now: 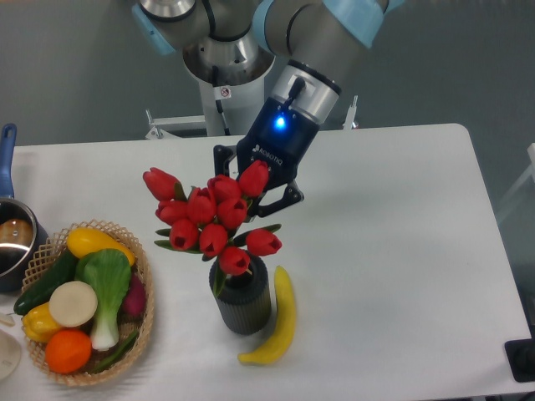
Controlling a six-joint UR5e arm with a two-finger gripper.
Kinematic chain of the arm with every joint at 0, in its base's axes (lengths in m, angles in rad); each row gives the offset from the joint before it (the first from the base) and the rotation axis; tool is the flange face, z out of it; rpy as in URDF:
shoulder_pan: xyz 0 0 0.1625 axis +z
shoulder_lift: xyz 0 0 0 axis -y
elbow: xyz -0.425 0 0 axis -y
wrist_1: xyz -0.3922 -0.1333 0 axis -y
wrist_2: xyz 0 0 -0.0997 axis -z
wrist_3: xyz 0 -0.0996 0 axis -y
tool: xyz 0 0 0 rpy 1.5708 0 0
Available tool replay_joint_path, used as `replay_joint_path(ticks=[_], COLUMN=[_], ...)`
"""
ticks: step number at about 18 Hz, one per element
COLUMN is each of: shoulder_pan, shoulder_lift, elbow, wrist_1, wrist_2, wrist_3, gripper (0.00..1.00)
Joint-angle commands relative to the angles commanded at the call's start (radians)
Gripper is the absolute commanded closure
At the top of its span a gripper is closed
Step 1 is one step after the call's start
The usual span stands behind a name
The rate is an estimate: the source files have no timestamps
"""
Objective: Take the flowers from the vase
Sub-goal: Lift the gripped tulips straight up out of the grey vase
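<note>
On the white table (401,217), near its front edge, the gripper (255,188) grasps the flowers (209,219) above the vase (242,299); light, floppy stems likely want holding low.

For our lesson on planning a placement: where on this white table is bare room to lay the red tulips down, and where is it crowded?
Bare: the white table's right half, from the yellow banana to the right edge, and the back strip behind the gripper. Crowded: the left, with the wicker basket of vegetables and blue-handled steel pot, and around the ribbed dark grey vase.
</note>
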State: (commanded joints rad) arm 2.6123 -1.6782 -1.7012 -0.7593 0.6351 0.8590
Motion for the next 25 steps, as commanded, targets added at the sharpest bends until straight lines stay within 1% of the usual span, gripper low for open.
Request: replay_joint_path(ticks=[5,9,12,15,17,19,20,21,23,25], shoulder_pan=[0.049,0.061,0.089,0.092,0.092,0.088,0.088,0.088,0.089,0.103], shoulder_lift=[0.006,0.015,0.026,0.04,0.044,0.043,0.035,0.031,0.015,0.006], elbow=[0.031,0.086,0.11,0.109,0.103,0.091,0.081,0.054,0.02,0.015], wrist_1=[0.0,-0.002,-0.006,-0.012,-0.029,-0.055,-0.064,-0.06,-0.058,-0.066], wrist_2=[0.009,0.017,0.078,0.115,0.196,0.326,0.384,0.429,0.494,0.511], wrist_3=[0.008,0.003,0.0,0.003,0.011,0.011,0.015,0.029,0.076,0.081], gripper=[1.0,1.0,1.0,1.0,1.0,1.0,1.0,1.0,1.0,1.0])
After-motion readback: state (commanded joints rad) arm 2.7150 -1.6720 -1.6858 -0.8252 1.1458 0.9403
